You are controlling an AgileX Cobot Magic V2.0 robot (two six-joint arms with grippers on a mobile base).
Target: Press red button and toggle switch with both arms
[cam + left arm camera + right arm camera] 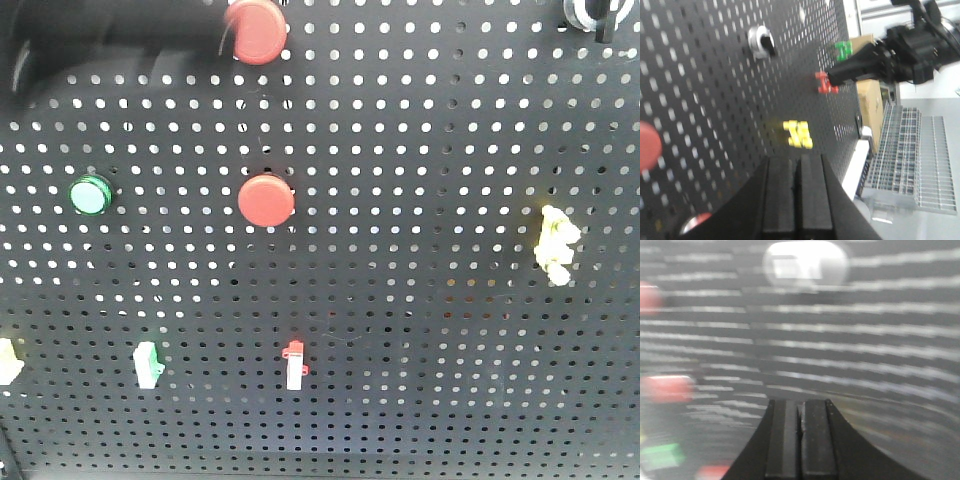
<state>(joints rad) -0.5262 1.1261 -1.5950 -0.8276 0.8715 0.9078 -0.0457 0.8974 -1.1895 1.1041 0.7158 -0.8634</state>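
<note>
Pegboard (450, 350): red btn (258, 32) sits straight above smaller red btn (267, 200); red switch (293, 365) below that one. L fingers (782, 195) & R fingers (817, 440) each pressed together, prob. to poke as blunt tips.

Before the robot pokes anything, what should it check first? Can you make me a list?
1. Left pincer closed for poking: ok, no gap shows.
2. Right pincer closed: ok, no gap shows.
3. Right wrist view sharp enough to aim: not ok, it is smeared by motion.
4. Upper red button in plain sight: not ok, a blurred dark arm overlaps its left edge in the front view.
5. Yellow switch lined up: ok, it sits just above the left pincer's tips in the left wrist view, untouched.
6. Upper red button already pressed in: cannot tell.
</note>
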